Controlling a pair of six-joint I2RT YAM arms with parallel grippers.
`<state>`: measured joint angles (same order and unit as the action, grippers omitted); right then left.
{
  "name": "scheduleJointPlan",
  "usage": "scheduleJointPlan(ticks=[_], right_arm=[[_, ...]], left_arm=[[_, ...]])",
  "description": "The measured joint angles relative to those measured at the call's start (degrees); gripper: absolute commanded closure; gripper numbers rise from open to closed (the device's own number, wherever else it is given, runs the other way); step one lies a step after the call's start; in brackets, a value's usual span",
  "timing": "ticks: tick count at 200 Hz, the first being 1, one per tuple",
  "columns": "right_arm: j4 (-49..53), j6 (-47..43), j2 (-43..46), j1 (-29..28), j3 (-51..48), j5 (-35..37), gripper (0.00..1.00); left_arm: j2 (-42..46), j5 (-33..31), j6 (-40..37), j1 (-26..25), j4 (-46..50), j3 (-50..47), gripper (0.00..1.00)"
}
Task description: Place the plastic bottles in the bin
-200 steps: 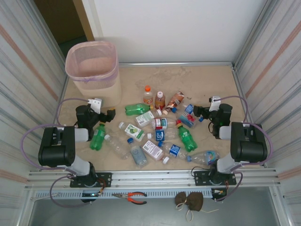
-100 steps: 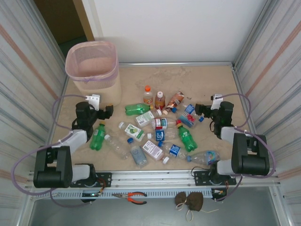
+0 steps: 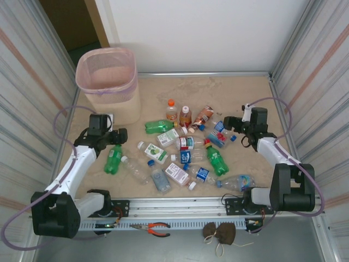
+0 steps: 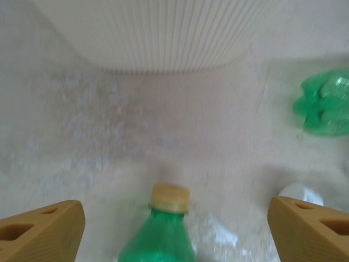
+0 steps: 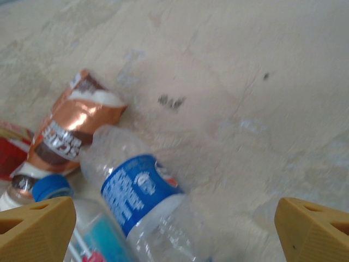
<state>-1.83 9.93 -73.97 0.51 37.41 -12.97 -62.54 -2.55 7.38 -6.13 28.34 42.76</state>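
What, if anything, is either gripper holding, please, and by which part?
Nothing is held. The left gripper is open over a yellow-capped green plastic bottle; the right gripper is open over a clear, blue-labelled plastic bottle.

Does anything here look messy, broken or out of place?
Most bottles lie scattered on their sides; the copper-labelled bottle looks crumpled. Orange-handled pliers lie on the near ledge, an odd stray.

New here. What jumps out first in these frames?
A scatter of plastic bottles covers the middle of the table, green ones standing out. The tall beige bin with its pink liner stands in the far left corner. The left gripper hangs open at a green bottle near the bin; the right gripper hangs open at the pile's right edge.
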Motion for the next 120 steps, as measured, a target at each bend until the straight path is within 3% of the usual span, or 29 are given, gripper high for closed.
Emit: scheduleJointPlan(ticks=[51,120], right_arm=[[3.15,0.17,0.48,-0.50,0.00,-0.76,0.08],[3.98,0.17,0.48,-0.39,0.24,-0.79,0.08]], left_arm=[[-8.20,-0.39,-1.99,-1.29,9.60,5.92,0.30],[-22.49,-4.00,-5.70,-4.31,9.51,9.97,0.37]])
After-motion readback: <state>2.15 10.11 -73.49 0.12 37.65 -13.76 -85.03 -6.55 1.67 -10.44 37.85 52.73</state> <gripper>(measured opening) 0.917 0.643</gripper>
